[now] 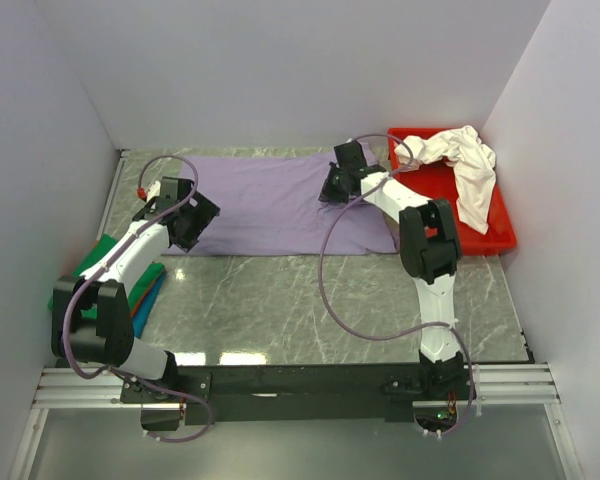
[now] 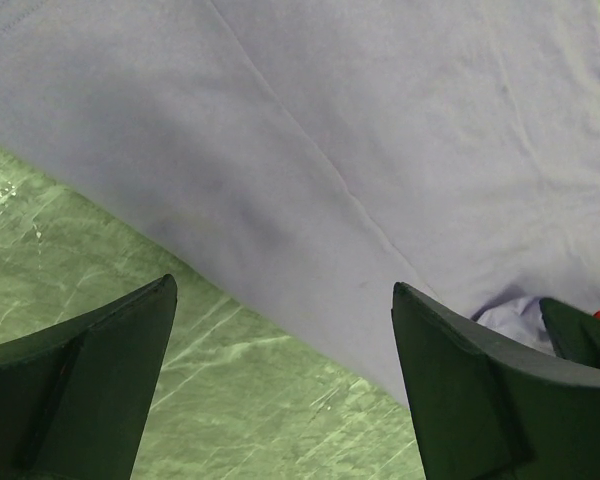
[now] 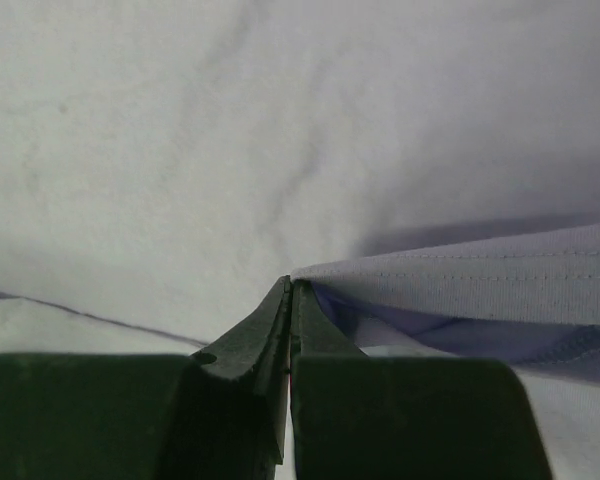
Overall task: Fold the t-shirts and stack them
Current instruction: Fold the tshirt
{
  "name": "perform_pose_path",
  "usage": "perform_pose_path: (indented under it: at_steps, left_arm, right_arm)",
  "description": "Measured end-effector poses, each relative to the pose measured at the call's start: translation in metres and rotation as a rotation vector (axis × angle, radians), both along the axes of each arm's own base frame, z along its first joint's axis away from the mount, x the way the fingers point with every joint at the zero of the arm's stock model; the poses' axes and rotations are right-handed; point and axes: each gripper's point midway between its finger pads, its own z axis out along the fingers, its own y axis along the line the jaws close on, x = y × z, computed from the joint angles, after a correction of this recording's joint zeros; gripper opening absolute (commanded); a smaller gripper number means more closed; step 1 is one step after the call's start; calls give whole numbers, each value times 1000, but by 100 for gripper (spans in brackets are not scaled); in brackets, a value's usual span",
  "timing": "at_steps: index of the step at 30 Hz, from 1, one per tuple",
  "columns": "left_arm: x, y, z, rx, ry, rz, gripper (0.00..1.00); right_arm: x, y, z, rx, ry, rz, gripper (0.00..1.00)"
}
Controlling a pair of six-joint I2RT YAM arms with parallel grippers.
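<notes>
Fold step: my right gripper point(image 3: 290, 285) pinches the lavender t-shirt point(image 1: 265, 205) hem; my left gripper point(image 2: 283, 288), spread over its edge, must clamp next.

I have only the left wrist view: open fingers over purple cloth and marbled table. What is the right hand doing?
Observer: The right hand is shut on a stitched hem of the lavender shirt, pinching it up off the flat cloth.
Operator: Which part of the shirt is that?
Observer: In the top view it is a hem on the shirt's right half, well in from the red tray.
Operator: Is anything in that tray?
Observer: A white shirt is heaped in it, unfolded, with part draped over the right rim.
Operator: Is anything folded yet?
Observer: A stack of folded shirts, green on top, sits at the left edge of the table.
</notes>
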Motion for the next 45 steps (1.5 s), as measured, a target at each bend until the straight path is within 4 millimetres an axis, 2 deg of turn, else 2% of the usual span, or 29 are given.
perform_pose_path:
  at_steps: [2, 4, 5, 6, 10, 17, 21, 25, 30, 33, 36, 39, 42, 45]
  left_arm:
    - [-1, -1, -1, -2, 4, -5, 94]
    - [-2, -1, -2, 0, 8, -8, 94]
    - [-3, -1, -3, 1, 10, -10, 94]
    - [-3, -1, -3, 2, 11, -11, 94]
    - [-6, -1, -6, 8, 19, -19, 94]
    - [-7, -1, -7, 8, 20, -18, 94]
    - [-5, -1, -14, 8, 37, -16, 94]
    - [-5, -2, -26, 6, 70, -7, 94]
    - [4, -3, -26, 3, 74, 0, 94]
    - [11, -3, -28, 6, 73, 3, 93]
    - [15, 1, -36, 4, 82, 17, 93]
    - [19, 9, -48, 3, 102, 40, 93]
    - [22, 19, -58, 3, 117, 65, 93]
    - [22, 28, -65, 1, 121, 93, 92]
  right_arm:
    - [4, 7, 0, -6, -5, 17, 2]
    - [7, 11, -2, -13, -10, 33, 10]
    - [8, 13, -3, -17, -11, 42, 15]
    - [8, 15, -4, -19, -11, 51, 26]
    - [14, 20, -9, -43, -26, 90, 46]
    - [17, 23, 4, -87, -69, 147, 59]
    - [14, 14, 11, -121, -81, 143, 60]
    - [-1, -5, 27, -135, -88, 113, 59]
    - [-27, -47, 37, -135, -79, 14, 55]
    - [-45, -74, 24, -135, -49, -55, 55]
    - [-79, -103, -1, -142, 21, -119, 54]
    - [-103, -126, -23, -141, 84, -173, 54]
    - [-113, -141, -36, -139, 124, -216, 53]
    - [-110, -146, -35, -132, 117, -237, 53]
